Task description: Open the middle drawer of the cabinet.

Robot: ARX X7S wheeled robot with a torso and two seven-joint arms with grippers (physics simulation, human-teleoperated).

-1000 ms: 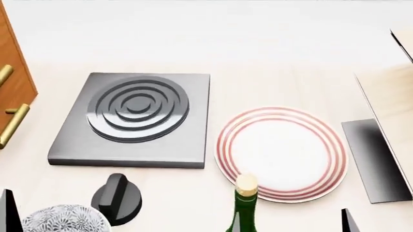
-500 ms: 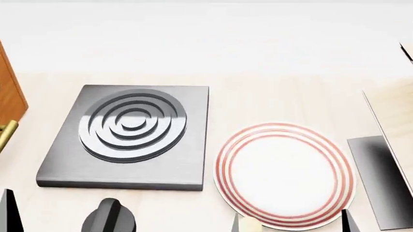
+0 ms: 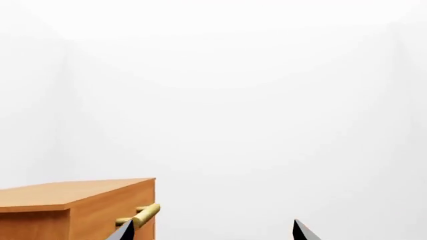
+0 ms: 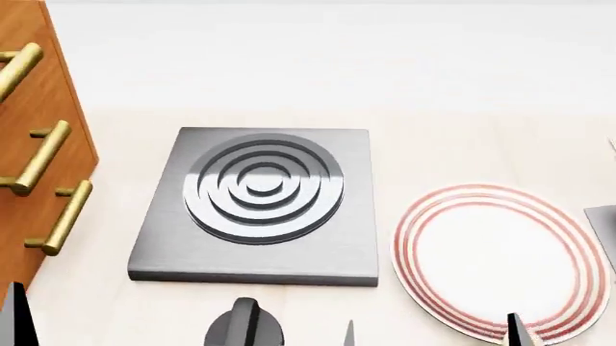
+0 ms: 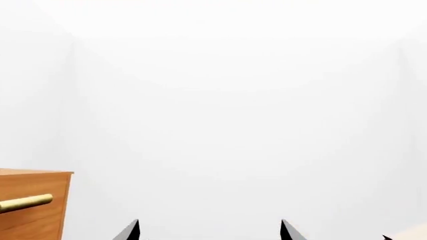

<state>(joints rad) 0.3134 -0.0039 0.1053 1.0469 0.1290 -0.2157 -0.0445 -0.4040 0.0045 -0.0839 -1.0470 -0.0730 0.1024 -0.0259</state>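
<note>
Standing at the left edge of the head view, the cabinet [image 4: 39,144] shows its orange-brown front with three brass bar handles stacked one under another; the middle drawer [image 4: 24,130] is the one with the second handle [image 4: 37,158], its front flush with the others and so shut; the top handle [image 4: 17,68] and the lowest handle [image 4: 63,216] sit above and below it; just beside the cabinet on the pale surface [image 4: 462,144] lies a dark square stove plate [image 4: 260,205] with raised rings; a black knob [image 4: 245,328] sits near its front edge; to the right, apart from the plate, rests a white dish with red rings [image 4: 491,256]; the left claw [image 3: 210,234] shows only two dark fingertips set apart, so spread, holding nothing, with the cabinet's top corner beyond one tip; the right claw [image 5: 208,231] likewise shows two separated tips, spread and empty, well apart from the cabinet.
</note>
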